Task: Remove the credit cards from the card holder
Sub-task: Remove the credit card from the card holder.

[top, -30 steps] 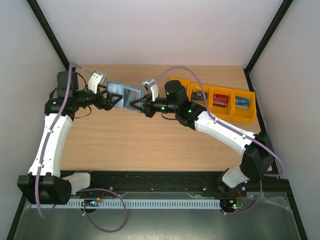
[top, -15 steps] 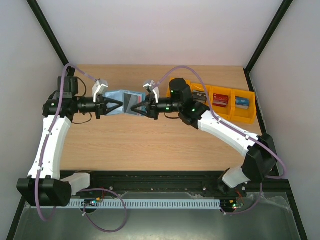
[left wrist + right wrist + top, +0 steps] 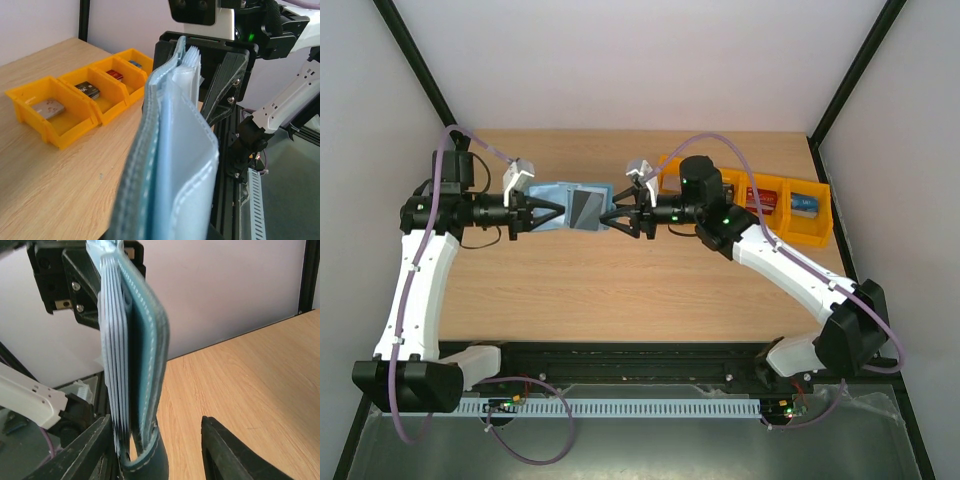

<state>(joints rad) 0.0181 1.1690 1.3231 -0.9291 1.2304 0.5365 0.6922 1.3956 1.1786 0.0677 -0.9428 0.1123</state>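
The teal-blue card holder (image 3: 572, 205) hangs edge-up above the table between both arms. My left gripper (image 3: 548, 212) is shut on its left end. In the left wrist view the card holder (image 3: 170, 150) fills the foreground and hides my own fingers. A dark grey face (image 3: 585, 208) shows on it from above; I cannot tell if that is a card. My right gripper (image 3: 616, 218) stands open at the right end. The holder's (image 3: 135, 340) pale pocket layers rest near the left finger (image 3: 85, 450), and the right finger (image 3: 230, 455) stands well apart. Credit cards (image 3: 50, 106) lie in the bins.
A row of orange bins (image 3: 782, 215) stands at the back right behind the right arm, holding a red card (image 3: 763, 200) and a blue card (image 3: 805, 204). In the left wrist view the bins (image 3: 65, 131) sit to the left on the wooden table (image 3: 620, 290).
My left gripper has shut on the card holder's left end. The right gripper has opened and drawn back to the right, and the holder now hangs straighter between the arms.
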